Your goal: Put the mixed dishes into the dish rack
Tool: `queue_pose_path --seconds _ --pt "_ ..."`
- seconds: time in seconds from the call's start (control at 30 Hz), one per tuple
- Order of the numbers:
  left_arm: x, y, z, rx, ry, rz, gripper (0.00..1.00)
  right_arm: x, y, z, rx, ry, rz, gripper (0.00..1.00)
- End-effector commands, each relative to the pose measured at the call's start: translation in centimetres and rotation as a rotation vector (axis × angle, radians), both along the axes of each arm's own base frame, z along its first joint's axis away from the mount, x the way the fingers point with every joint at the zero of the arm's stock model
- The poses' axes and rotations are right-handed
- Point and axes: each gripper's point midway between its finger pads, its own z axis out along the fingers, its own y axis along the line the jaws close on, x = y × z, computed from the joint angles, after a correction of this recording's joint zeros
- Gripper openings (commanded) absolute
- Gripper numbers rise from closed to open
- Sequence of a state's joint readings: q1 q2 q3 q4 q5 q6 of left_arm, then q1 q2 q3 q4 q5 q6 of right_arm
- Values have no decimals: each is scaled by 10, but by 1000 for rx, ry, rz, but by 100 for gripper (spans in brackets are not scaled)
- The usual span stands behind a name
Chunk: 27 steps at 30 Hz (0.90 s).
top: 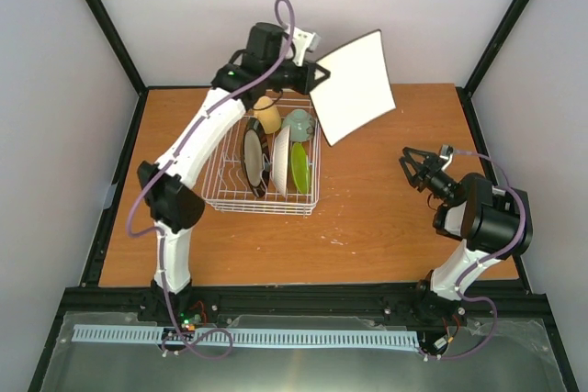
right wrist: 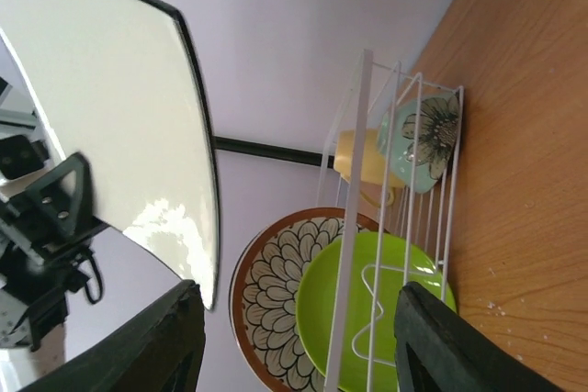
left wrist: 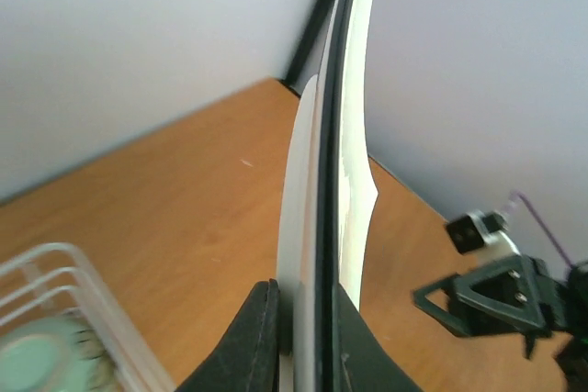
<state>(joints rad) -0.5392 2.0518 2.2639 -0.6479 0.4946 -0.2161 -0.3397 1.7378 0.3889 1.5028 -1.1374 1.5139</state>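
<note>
On the orange-brown wooden table (top: 386, 218) sits the white wire dish rack (top: 230, 196). Above its far right corner, the left gripper (top: 317, 76) clamps a square white dark-rimmed plate (top: 356, 84); the right gripper (top: 413, 164) hangs open.

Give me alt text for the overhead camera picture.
The left gripper holds a square white dark-rimmed plate aloft beyond the white wire dish rack, which holds plates and cups. The right gripper hangs open over the wooden table.
</note>
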Motion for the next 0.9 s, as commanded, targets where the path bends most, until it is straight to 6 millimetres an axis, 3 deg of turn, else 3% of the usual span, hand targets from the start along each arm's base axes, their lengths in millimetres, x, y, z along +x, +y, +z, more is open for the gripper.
queue_pose_path --seconds 0.0,0.07,0.17,0.3,0.4,0.57,0.87 --pt "-30 70 151 -80 -386 233 1 -8 6 6 -76 -142 8 57" --pt "-42 106 170 -60 -430 384 1 -7 5 -3 -76 -126 3 57" --pt "-61 165 179 -9 -476 639 1 -7 5 -12 -79 -107 -3 57" --pt "-96 217 188 34 -496 838 1 -6 5 -18 -77 -94 -9 56" --pt "-117 235 189 105 -504 946 1 -6 5 -20 -77 -91 -10 55" --pt "-135 263 177 232 -448 1106 1 -8 6 -23 -73 -77 -12 54" --pt "-135 283 140 399 -363 1252 1 -16 9 -30 -73 -59 -10 51"
